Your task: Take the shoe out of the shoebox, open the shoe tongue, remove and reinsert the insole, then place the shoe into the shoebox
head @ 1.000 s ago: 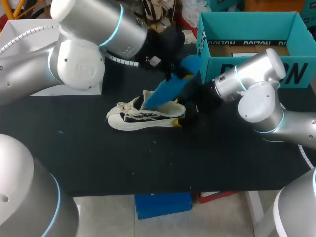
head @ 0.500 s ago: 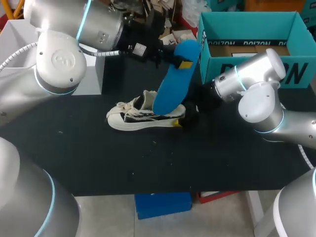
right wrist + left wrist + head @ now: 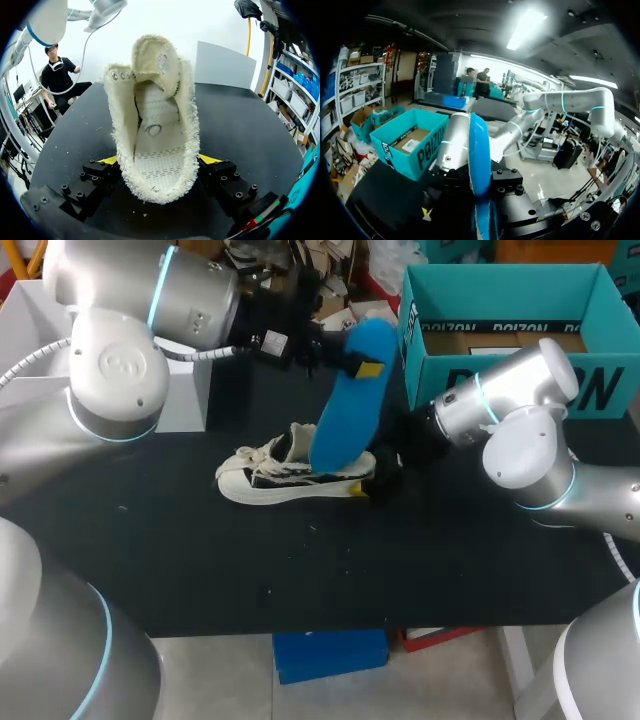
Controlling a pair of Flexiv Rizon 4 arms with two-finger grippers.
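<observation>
A cream low-top shoe (image 3: 290,475) lies on its sole on the black table, toe to the left. My right gripper (image 3: 378,475) is shut on its heel. From the right wrist the shoe (image 3: 155,135) shows its bare inner floor, with the yellow fingertips (image 3: 209,159) pressed against both heel sides. Above the shoe's opening hangs the blue insole (image 3: 345,410), nearly upright, its lower end close over the shoe. My left gripper (image 3: 358,365) is shut on its upper end. In the left wrist view the insole (image 3: 479,165) is edge-on, running out from the gripper (image 3: 482,222).
The open teal shoebox (image 3: 500,300) stands at the back right, behind my right arm, and in the left wrist view the shoebox (image 3: 410,142) is to the left of the insole. A white box (image 3: 185,390) stands at the back left. Bare black tabletop lies in front of the shoe.
My left arm has lifted the insole out of the shoe and swung it from a low slant to nearly upright. The shoe and the right arm have stayed put.
</observation>
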